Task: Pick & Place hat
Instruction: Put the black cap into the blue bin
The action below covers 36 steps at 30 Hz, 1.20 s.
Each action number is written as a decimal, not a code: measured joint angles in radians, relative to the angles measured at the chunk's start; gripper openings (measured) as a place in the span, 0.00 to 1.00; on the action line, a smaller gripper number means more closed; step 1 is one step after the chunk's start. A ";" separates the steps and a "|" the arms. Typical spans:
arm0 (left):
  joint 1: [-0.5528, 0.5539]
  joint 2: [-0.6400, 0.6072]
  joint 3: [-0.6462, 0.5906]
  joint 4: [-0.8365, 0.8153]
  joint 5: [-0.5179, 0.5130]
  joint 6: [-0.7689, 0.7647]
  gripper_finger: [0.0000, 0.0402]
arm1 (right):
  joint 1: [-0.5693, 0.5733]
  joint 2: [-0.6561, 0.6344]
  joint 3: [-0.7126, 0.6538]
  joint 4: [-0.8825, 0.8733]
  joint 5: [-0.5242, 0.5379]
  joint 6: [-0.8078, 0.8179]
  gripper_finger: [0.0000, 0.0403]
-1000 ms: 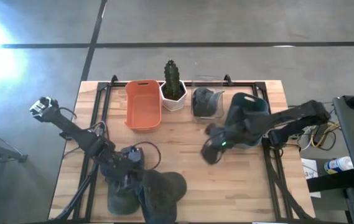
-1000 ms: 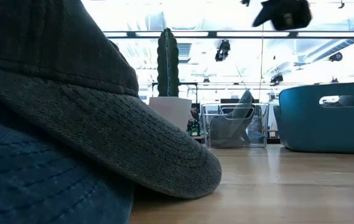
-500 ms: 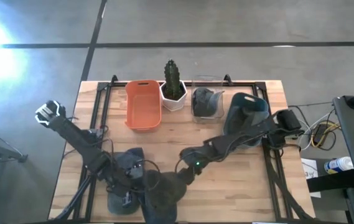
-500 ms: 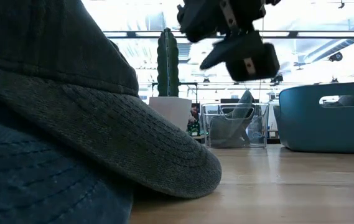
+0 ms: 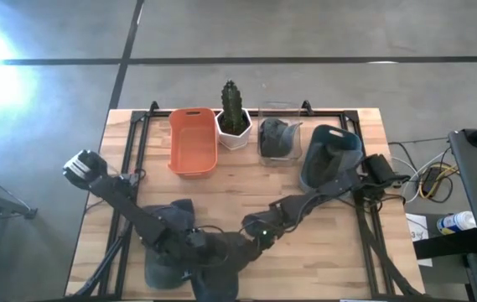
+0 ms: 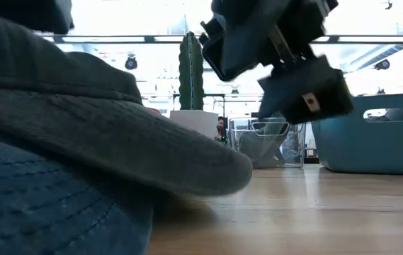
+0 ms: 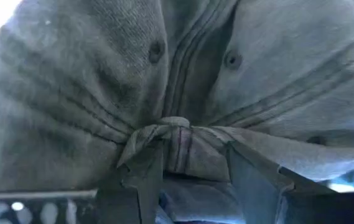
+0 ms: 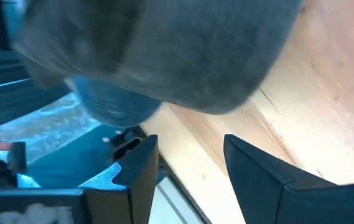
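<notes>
We judge the grey cap (image 5: 221,252) at the table's near edge light and floppy—our left gripper (image 7: 189,171) is part open over its back strap, the right gripper (image 8: 186,165) hangs open and empty by its brim—the stiffer hold.

Your left arm reaches in from the table's left edge, elbow bent, its gripper (image 5: 189,245) low near the front edge; its fingers (image 7: 140,180) are apart over the fabric. Your right arm stretches from the right side across to the front centre, gripper (image 5: 259,239) tilted down, fingers (image 8: 260,171) spread with nothing between.
</notes>
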<state>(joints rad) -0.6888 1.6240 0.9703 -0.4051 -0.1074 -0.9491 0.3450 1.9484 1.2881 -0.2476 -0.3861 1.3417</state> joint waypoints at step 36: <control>0.022 -0.006 -0.022 0.047 -0.093 0.031 0.43 | 0.005 -0.022 -0.099 0.462 0.290 -0.042 0.11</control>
<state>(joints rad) -0.6669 1.6183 0.9482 -0.3582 -0.2008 -0.9178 0.3497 1.9263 1.1890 0.2141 -0.0962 1.2996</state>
